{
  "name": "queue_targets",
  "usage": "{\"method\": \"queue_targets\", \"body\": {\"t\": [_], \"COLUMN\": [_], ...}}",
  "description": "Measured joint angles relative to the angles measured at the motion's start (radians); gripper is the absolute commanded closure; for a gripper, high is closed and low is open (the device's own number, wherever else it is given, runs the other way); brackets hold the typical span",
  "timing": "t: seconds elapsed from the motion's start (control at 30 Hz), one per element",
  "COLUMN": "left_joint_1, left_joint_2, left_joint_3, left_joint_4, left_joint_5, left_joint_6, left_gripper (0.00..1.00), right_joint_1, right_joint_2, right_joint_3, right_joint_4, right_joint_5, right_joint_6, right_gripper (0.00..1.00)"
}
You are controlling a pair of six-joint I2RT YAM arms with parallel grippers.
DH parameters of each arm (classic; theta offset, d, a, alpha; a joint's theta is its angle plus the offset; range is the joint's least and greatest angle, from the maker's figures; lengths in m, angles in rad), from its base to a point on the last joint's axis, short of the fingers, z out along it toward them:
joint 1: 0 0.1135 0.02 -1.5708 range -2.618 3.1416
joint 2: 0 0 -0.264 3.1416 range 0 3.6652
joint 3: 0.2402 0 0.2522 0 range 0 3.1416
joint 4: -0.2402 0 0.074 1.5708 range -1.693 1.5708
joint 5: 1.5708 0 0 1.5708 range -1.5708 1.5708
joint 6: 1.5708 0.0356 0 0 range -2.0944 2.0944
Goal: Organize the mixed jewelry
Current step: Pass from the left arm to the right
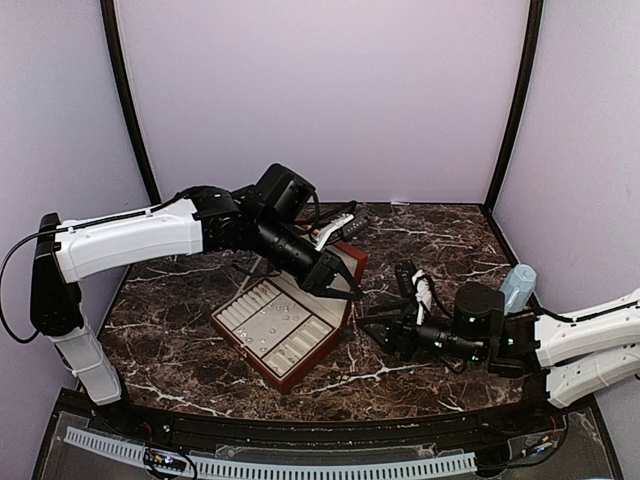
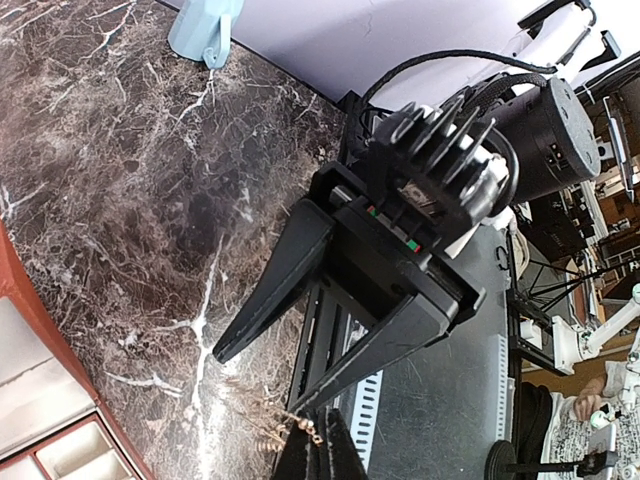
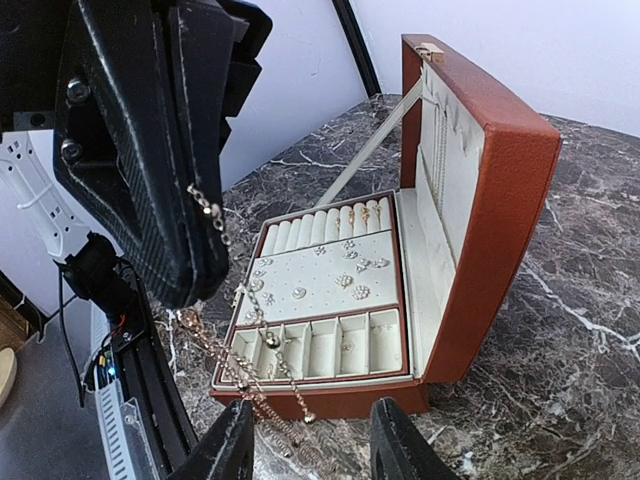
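The brown jewelry box [image 3: 500,200] sits open on the dark marble table [image 3: 580,380], near the middle. In the top view its lid stands up on the 1 o'clock side.

Inside the box, tiny shiny studs [image 3: 345,280] lie on the cream pad. Small rings [image 3: 350,215] sit in the row of rolls at the pad's 12 o'clock side. More little pieces lie in the square slots at its 6 o'clock side.

The left gripper [image 1: 343,288] hangs over the box's 3 o'clock edge. Its fingers are pressed together on a thin gold chain [image 3: 210,210]. The chain hangs down from the tips, and its low end dangles in the air above the table.

The right gripper [image 3: 315,440] is up above the table, at 3 o'clock from the box, and points at it. Its fingers are apart, and the chain's low end dangles between them. I cannot tell if they touch it.

A pale blue container [image 1: 517,285] stands at the table's 3 o'clock edge.
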Motion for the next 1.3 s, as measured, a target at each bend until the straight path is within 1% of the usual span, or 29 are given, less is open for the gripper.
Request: {"method": "queue_targets", "body": {"t": [0.47,0.7,1.17,1.23,1.3], "left_joint_1": [0.000,0.000,0.000,0.000,0.000], "left_joint_2": [0.000,0.000,0.000,0.000,0.000], "left_joint_3": [0.000,0.000,0.000,0.000,0.000], "left_joint_4": [-0.003,-0.003,-0.002,-0.002,-0.002], "left_joint_5": [0.011,0.013,0.035,0.035,0.035], "left_joint_6": [-0.003,-0.010,-0.013,-0.014,-0.017], "left_gripper": [1.00,1.00,1.00,1.00,1.00], "right_joint_1": [0.007,0.008,0.008,0.009,0.009], "right_joint_2": [0.065,0.081,0.183,0.195,0.203], "right_joint_3": [0.032,0.038,0.070,0.076,0.078], "right_joint_4": [0.014,0.023,0.113,0.125,0.141], "right_joint_5": [0.018,0.014,-0.024,-0.031,-0.035], "right_joint_6": [-0.035,-0.044,-0.064,-0.067,-0.069], "right_gripper": [0.62,0.64,0.64,0.67,0.73]}}
